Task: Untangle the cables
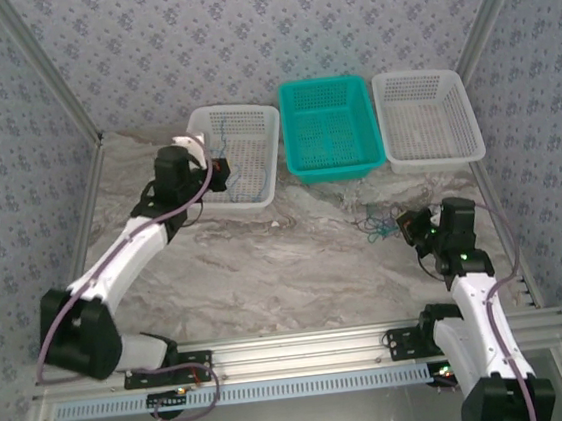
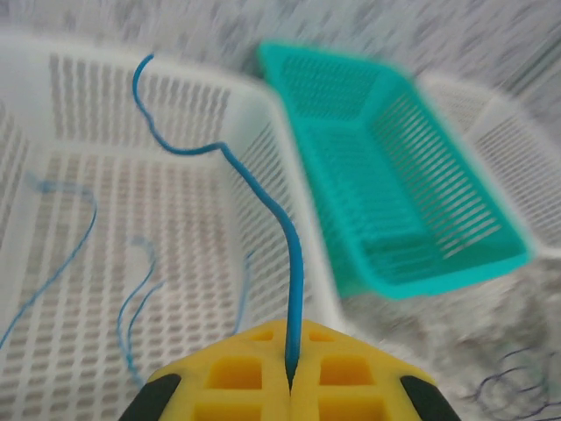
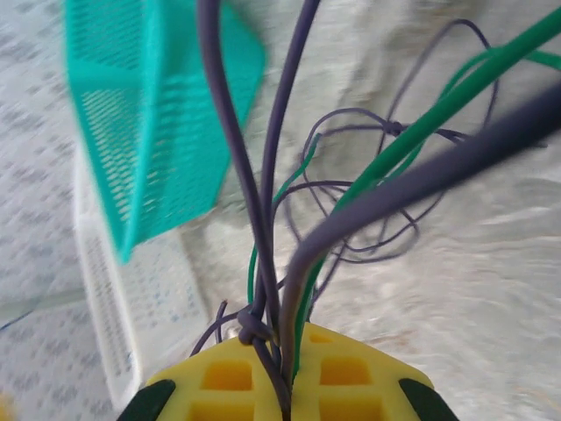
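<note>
Left gripper (image 2: 289,373): pads pressed together on one blue cable (image 2: 294,254), held above the left white basket (image 1: 255,198), at 11 o'clock in the top view. Loose blue strands (image 2: 61,254) lie in that basket.

Right gripper (image 3: 285,377): pinching a bundle of dark and green cables (image 3: 368,184) over the tabletop (image 1: 286,260) at 4 o'clock.

Step in hand, as judged: deposit the blue cable. Lower it inside the basket walls before releasing, so the free end does not hang over the rim.

The right wrist view resolves a knot (image 3: 250,329) beside the pads. The top view renders that bundle as a faint scribble.
</note>
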